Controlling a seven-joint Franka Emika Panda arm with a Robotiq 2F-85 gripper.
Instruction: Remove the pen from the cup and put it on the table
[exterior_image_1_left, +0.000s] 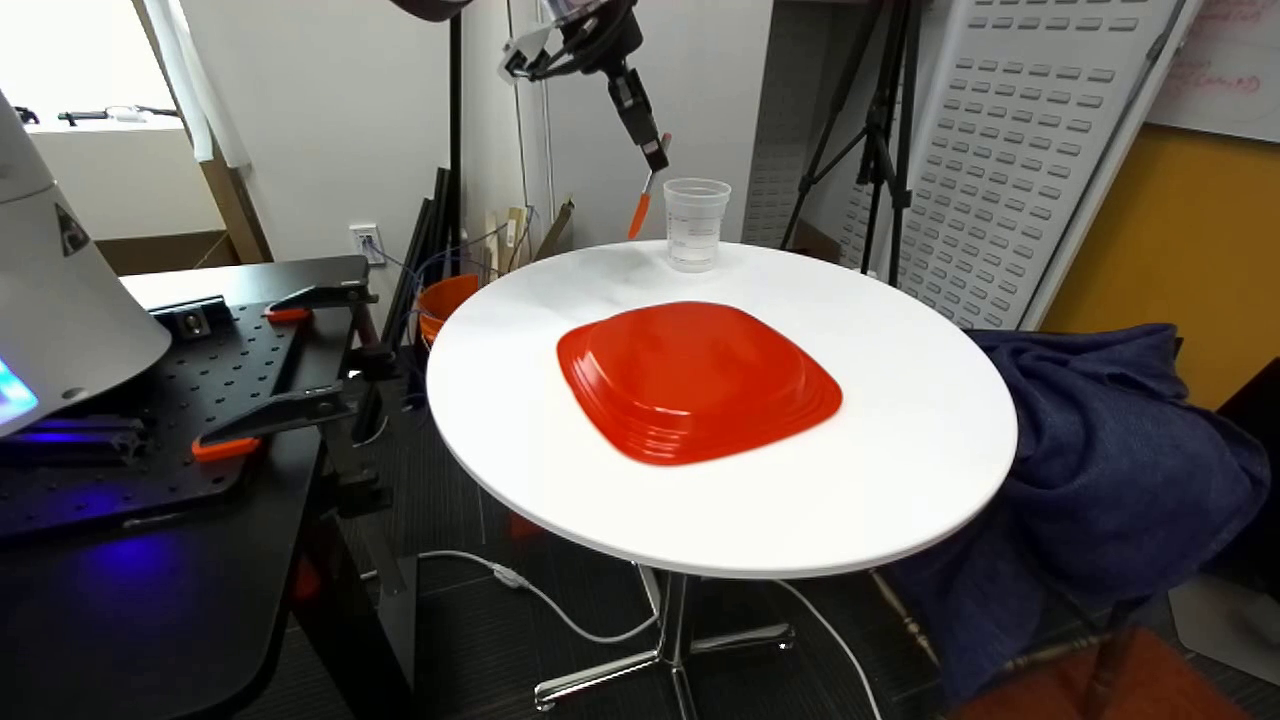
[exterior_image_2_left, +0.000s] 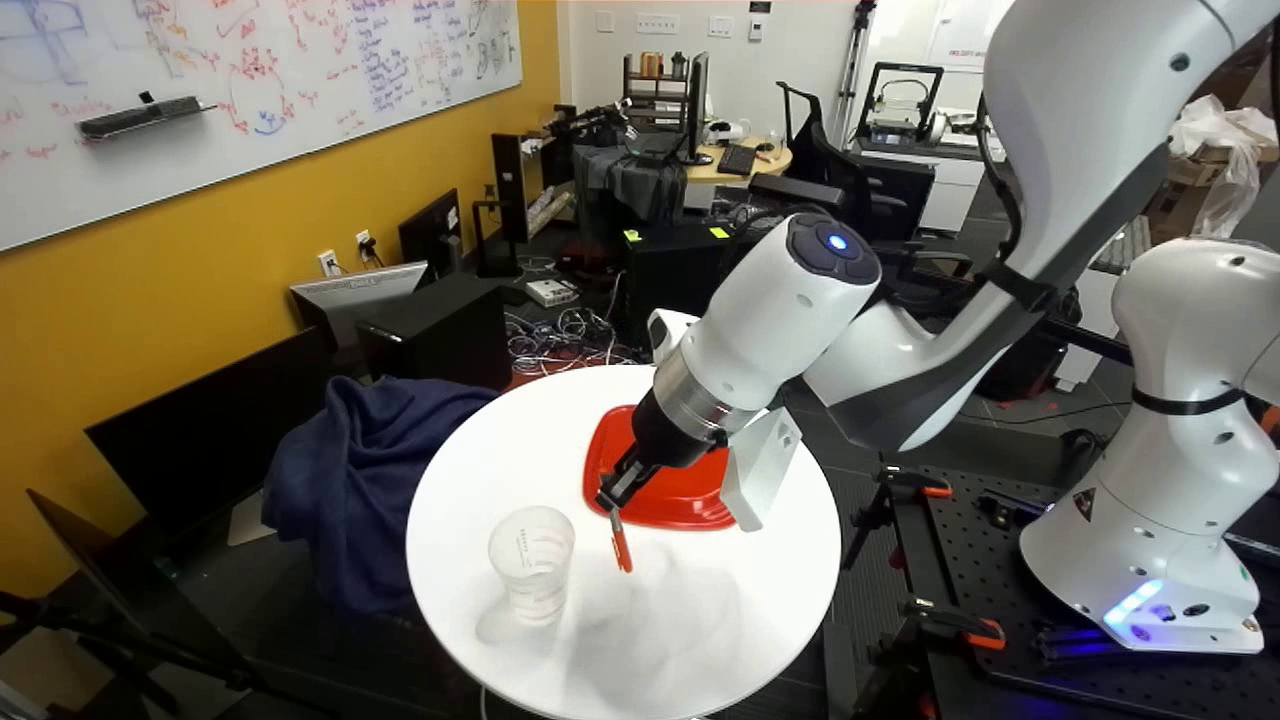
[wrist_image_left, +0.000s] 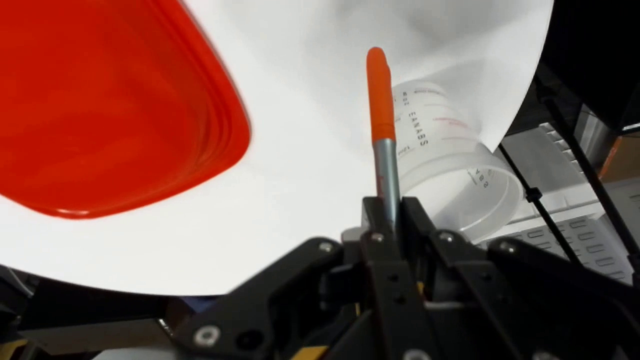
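My gripper (wrist_image_left: 392, 210) has the orange-capped marker pen (wrist_image_left: 384, 135) pinched by its grey barrel, outside the clear measuring cup (exterior_image_1_left: 697, 225) and just beside it. The pen's long axis slants, capped end down, above the white worktop (exterior_image_1_left: 900, 440); lowering and flattening it seems next.

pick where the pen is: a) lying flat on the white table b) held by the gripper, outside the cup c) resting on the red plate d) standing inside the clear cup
b, since the wrist view shows the gripper shut on the silver part of the pen, and in both exterior views the pen hangs tilted beside the cup, not in it.
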